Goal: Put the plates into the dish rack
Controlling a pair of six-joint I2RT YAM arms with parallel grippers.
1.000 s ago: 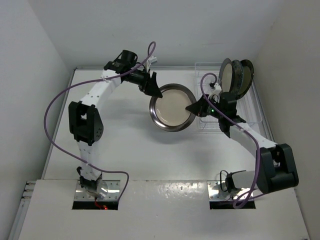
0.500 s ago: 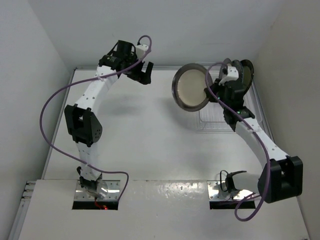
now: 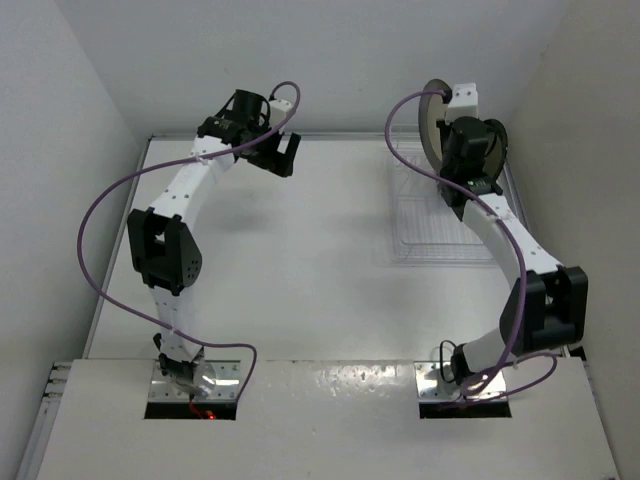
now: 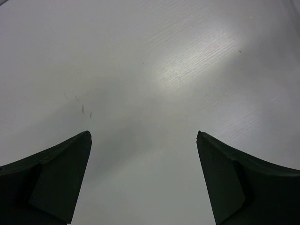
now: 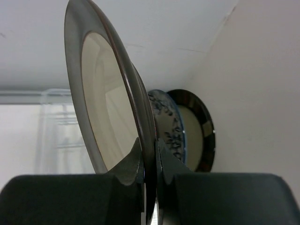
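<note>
Grey-rimmed plate (image 5: 105, 103) upright, pinched in raised right hand (image 5: 149, 151) by dish rack (image 3: 432, 236), left hand (image 4: 143, 134) spread wide, empty.

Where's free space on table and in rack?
Bare table between the left gripper and the dish rack; the rack's near rows are free. Crowded at its far end: the right gripper holds a grey-rimmed plate beside the floral plate and checked plate.

Clear dish rack (image 3: 445, 228) on white table (image 3: 300, 262)
</note>
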